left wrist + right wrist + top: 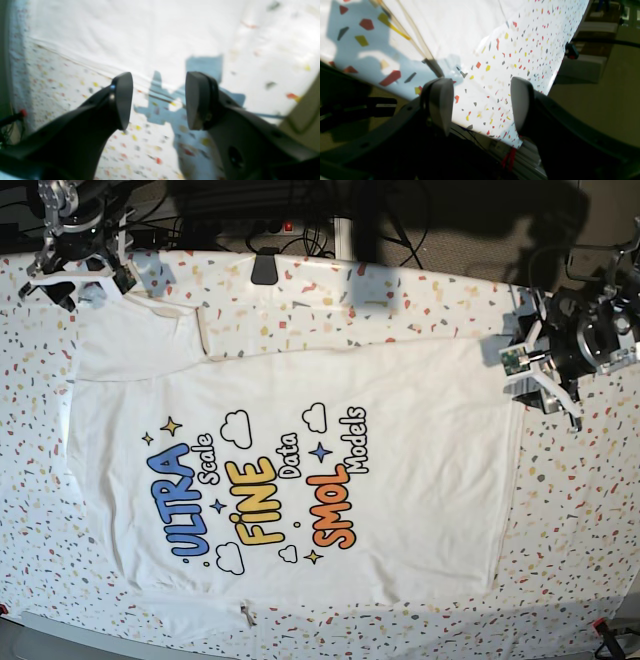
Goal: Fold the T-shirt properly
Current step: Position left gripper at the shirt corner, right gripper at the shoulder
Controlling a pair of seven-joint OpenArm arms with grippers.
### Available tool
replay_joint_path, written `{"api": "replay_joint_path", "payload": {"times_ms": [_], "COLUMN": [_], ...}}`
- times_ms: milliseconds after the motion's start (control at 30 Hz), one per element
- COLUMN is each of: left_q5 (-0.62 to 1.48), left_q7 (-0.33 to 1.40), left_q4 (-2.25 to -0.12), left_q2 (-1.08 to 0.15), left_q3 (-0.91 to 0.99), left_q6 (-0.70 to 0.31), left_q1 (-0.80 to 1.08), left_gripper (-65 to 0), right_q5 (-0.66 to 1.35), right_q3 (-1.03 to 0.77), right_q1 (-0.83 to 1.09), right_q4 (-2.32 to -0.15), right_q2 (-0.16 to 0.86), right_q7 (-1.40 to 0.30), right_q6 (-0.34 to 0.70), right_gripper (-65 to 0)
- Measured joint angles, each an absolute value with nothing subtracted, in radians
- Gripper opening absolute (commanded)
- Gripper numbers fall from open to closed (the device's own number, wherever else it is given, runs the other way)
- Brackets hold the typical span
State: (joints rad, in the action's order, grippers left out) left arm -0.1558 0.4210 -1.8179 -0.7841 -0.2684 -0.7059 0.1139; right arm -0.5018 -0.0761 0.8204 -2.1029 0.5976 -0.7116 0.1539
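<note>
The T-shirt (300, 430) lies spread flat on the table with its print facing up, its hem toward the right of the base view. My left gripper (548, 385) hovers just off the hem's far corner. In the left wrist view it (158, 100) is open and empty, with the white cloth's edge (125, 30) below and ahead. My right gripper (85, 275) is at the far left corner beside a sleeve. It (480, 105) is also open and empty, over the speckled cover near the table's edge, with the white shirt (460, 22) beyond.
The speckled table cover (580, 510) shows around the shirt. A black clip (264, 266) sits at the back edge, with cables behind it. A red clamp (600, 625) is at the front right corner. Another clamp (571, 51) is on the table edge, with floor beyond.
</note>
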Motion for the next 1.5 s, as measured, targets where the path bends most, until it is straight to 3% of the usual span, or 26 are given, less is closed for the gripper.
{"api": "replay_joint_path", "payload": {"times_ms": [400, 600, 867, 1033, 1267, 1500], "left_q5": [-0.159, -0.220, -0.239, -0.281, -0.303, -0.096], "left_q7": [0.450, 0.453, 0.383, 0.266, 0.273, 0.726], "left_q4": [-1.814, -1.746, -1.681, -1.646, -1.647, -1.793], "left_q2": [-0.773, -0.674, -0.682, -0.681, -0.676, -0.692], "left_q3": [-0.272, -0.281, -0.276, -0.276, -0.277, -0.278], "left_q6": [-0.707, -0.709, -0.715, -0.630, -0.621, -0.596], "left_q1": [0.169, 0.179, 0.173, 0.175, 0.174, 0.176], "left_gripper": [-32.4, -32.4, -32.4, -32.4, -32.4, -32.4], "right_q5": [-0.503, -0.502, -0.502, -0.502, -0.502, -0.502], "right_q3": [-0.076, -0.076, -0.076, -0.076, -0.076, -0.076], "right_q1": [0.820, 0.820, 0.820, 0.820, 0.820, 0.820], "right_q4": [-2.103, -2.103, -2.103, -2.103, -2.103, -2.103], "right_q2": [0.598, 0.598, 0.598, 0.598, 0.598, 0.598], "right_q7": [-0.712, -0.712, -0.697, -0.689, -0.689, -0.690], "right_q6": [0.154, 0.154, 0.154, 0.150, 0.150, 0.150], "right_gripper": [-28.8, -28.8, -28.8, -28.8, -28.8, -28.8]}}
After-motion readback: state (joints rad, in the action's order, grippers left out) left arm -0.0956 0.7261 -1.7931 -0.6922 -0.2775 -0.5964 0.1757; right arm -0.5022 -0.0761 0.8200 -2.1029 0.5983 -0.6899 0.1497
